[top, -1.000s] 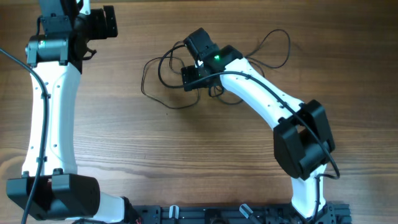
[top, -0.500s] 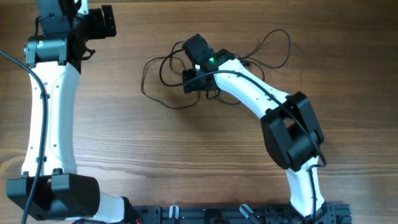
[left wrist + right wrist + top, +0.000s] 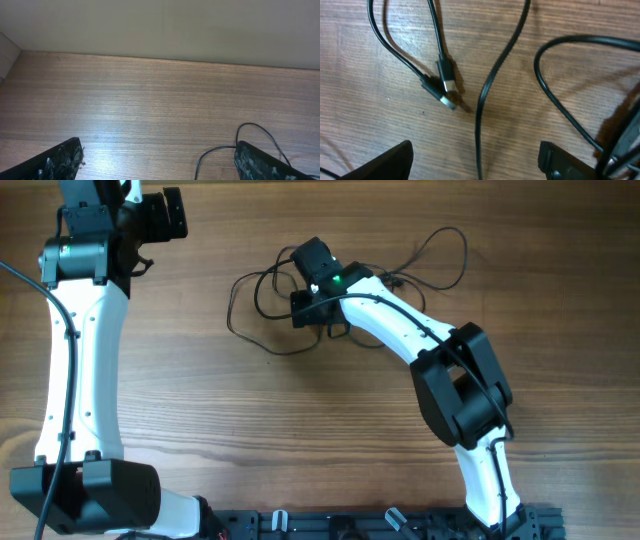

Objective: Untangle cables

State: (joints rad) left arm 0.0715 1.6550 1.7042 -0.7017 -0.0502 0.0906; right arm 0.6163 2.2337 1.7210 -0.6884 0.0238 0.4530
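While our right gripper [image 3: 475, 161] edged left over the thin black tangled cables [image 3: 478, 125], its claw stays apart — nothing caught yet.

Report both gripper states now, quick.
Left gripper: open, holding nothing.
Right gripper: open, straddling a black cable, not gripping it.

The right gripper [image 3: 312, 308] edges slightly leftward above the cables [image 3: 478, 125] beneath it, while the elbow [image 3: 462, 385] behind it swings in closer to it than a second ago.
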